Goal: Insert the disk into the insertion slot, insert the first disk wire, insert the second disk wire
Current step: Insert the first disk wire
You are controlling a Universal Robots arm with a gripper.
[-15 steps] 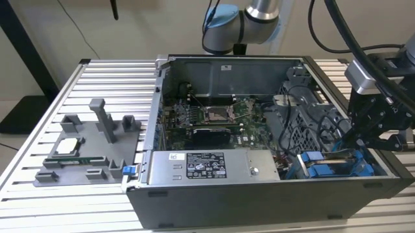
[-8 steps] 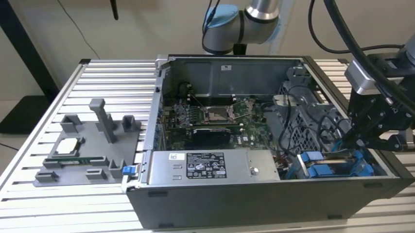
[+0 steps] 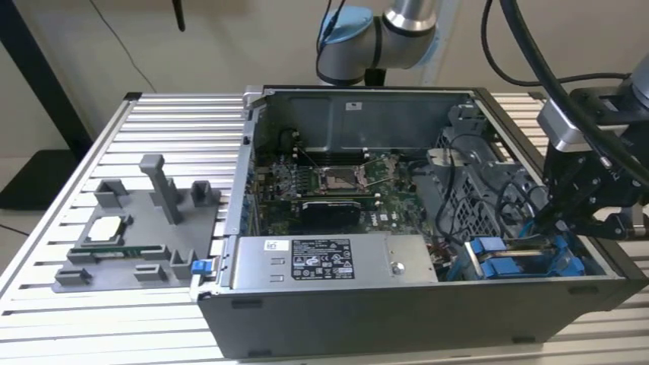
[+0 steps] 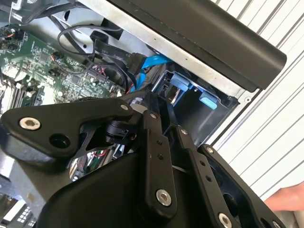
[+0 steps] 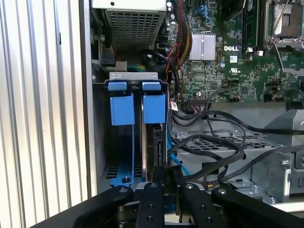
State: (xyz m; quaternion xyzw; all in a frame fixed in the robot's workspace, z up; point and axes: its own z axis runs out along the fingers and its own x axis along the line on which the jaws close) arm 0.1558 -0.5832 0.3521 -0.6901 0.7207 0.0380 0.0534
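The insertion slot [image 5: 124,156] is a grey bay with blue rails and two blue tabs [image 5: 123,108], in the open case's corner at the exterior view's right [image 3: 519,263]. The disk [image 5: 155,152] stands edge-on inside the bay, in the compartment beside the cables, under one tab. My gripper [image 5: 171,184] hangs right at the disk's near edge, fingers drawn together; anything between them is hidden. It also shows over the bay in the exterior view [image 3: 558,222] and in the second wrist view [image 4: 153,102]. A blue flat wire [image 4: 148,64] and black wires [image 5: 213,142] run beside the bay.
The green motherboard [image 3: 335,182] fills the case floor, and the grey power-supply box [image 3: 324,262] lies along the front wall. A grey fixture plate [image 3: 132,236] sits on the slatted table at the exterior view's left. A person's hand [image 4: 286,200] rests on the table outside the case.
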